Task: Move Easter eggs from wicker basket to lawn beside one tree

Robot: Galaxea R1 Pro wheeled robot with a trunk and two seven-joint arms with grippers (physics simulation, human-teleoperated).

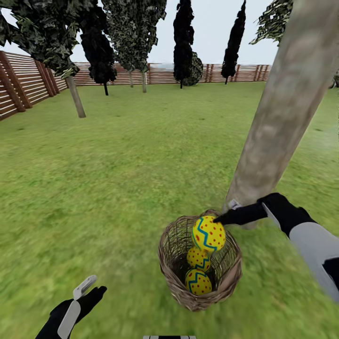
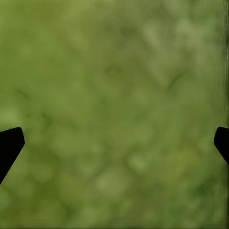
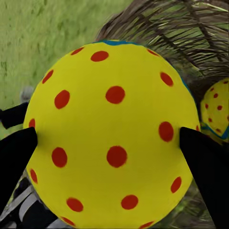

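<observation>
Top Easter egg (image 1: 208, 234) gripped by right end effector (image 1: 221, 219) above wicker basket (image 1: 199, 296); left end effector (image 1: 89, 289) held open over lawn (image 1: 108, 188).

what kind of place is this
A fenced garden or backyard, in simulation: a grass lawn, a brown slatted wooden fence along the far edge, and trees, including a thick trunk beside the wicker basket.

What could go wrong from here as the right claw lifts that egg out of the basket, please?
1. The right claw pinches the round top egg only at its sides, so it might slip and drop onto the two eggs below.
2. The egg hangs just above the basket rim; a low sideways move toward the tree could tip the basket.
</observation>
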